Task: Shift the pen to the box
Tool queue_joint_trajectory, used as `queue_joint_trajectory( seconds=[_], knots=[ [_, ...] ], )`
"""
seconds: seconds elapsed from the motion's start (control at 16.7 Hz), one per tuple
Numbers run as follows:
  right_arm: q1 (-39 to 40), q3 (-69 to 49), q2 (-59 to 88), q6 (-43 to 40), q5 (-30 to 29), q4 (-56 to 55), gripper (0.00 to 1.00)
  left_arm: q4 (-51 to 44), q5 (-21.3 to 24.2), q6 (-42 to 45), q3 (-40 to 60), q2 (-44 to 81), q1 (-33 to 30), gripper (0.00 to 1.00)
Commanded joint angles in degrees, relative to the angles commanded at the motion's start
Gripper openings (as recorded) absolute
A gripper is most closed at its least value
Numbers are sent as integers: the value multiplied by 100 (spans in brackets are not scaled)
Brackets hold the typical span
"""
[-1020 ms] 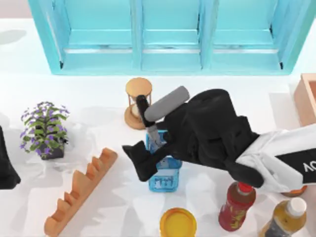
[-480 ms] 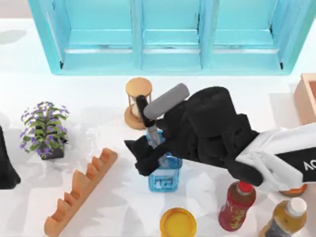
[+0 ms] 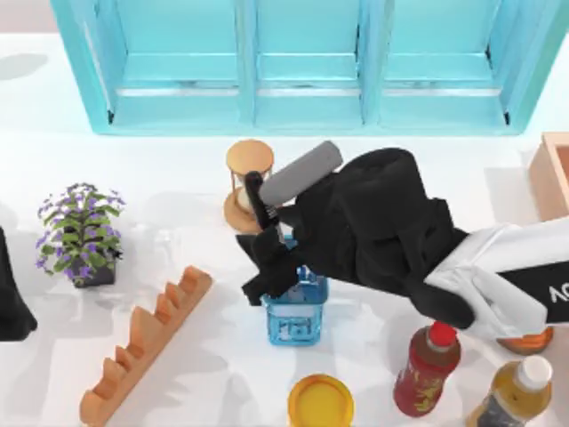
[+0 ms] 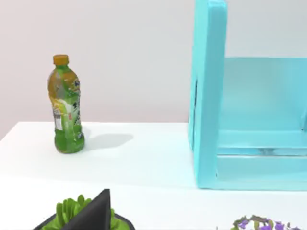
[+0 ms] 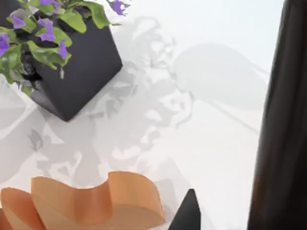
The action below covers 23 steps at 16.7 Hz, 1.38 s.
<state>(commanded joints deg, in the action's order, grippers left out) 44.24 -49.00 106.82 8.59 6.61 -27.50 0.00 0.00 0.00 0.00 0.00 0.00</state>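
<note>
the right hand [image 3: 267, 258] is low at the pen, which still stands in the blue basket [image 3: 295, 316]. the box [image 3: 549, 173] waits far right, so carrying comes later.

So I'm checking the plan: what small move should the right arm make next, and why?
Probably lift a little: the right gripper sits at the black-capped white-grey pen, which stands in the small blue mesh basket, far from the tan wooden box. The left arm is parked at the table's left edge.
</note>
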Motion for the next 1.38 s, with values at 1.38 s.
queue_joint_trajectory(
  seconds=[1.38],
  knots=[
    [-2543, -679, -3296, -1504, 2070, 4472, 0, 0, 0, 0, 0, 0, 0, 100]
  ],
)
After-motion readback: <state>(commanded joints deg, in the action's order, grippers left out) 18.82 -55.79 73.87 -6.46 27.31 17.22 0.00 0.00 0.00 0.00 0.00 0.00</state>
